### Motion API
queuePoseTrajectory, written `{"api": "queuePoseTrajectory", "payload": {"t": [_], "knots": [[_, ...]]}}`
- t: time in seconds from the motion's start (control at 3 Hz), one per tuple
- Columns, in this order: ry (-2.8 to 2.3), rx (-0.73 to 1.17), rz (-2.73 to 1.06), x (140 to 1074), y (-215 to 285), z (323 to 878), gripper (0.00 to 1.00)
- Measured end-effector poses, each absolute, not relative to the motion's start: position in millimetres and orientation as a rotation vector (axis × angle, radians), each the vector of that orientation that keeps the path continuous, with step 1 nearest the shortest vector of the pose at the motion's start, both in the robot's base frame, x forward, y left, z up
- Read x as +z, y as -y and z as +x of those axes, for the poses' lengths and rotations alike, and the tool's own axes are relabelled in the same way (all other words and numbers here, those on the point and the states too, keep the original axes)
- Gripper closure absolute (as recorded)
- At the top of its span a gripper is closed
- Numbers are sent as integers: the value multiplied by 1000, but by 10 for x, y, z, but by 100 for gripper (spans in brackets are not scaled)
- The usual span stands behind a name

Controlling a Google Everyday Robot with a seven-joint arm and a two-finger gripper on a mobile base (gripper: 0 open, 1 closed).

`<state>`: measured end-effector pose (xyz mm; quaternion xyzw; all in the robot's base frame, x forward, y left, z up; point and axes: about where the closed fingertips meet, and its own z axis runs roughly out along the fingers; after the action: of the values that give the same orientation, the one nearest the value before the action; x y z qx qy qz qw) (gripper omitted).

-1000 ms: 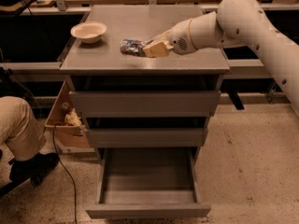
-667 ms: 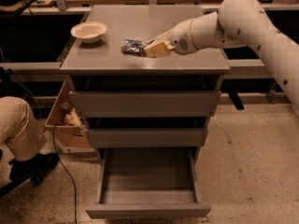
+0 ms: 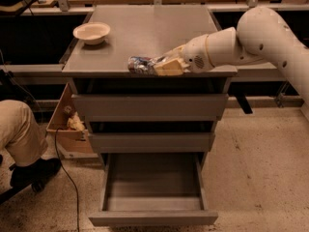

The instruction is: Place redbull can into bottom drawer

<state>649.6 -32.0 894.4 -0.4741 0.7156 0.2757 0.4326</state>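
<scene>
Clenched around the right end of the redbull can (image 3: pixel 140 64), as far as I can see, the hand (image 3: pixel 161 66) now sits right at the front edge of the desk (image 3: pixel 145 28). A second ago both were further back on the top. They have come forward together, so I judge the can is truly held and is being carried off the desk rather than merely nudged. The can lies on its side, sticking out to the left of the hand; whether it has lifted clear of the surface I cannot tell. Nearest me, the bottom drawer (image 3: pixel 153 219) stands pulled well out, its tray bare and almost straight below the can. Above it the middle drawer (image 3: pixel 150 141) and the top drawer (image 3: pixel 149 106) are closed, which leaves a clear drop past their fronts. Off to the left a cardboard box (image 3: pixel 65 129) rests on the floor beside the cabinet, and someone's knee (image 3: pixel 17 129) shows at the edge. Further back, the white bowl (image 3: pixel 91 33) sits on the desk's left side, well apart from the can. The white arm (image 3: pixel 270 37) reaches in from the right. What remains, to my eye, is the descent and the release.
</scene>
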Motion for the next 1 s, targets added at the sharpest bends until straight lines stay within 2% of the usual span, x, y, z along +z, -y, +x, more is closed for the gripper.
{"api": "queuePoseTrajectory", "payload": {"t": [0.33,1.0], "knots": [[-1798,710,-1229,8702,461,6215,100],[-1853,679,-1377,7878,789,6028,100]]}}
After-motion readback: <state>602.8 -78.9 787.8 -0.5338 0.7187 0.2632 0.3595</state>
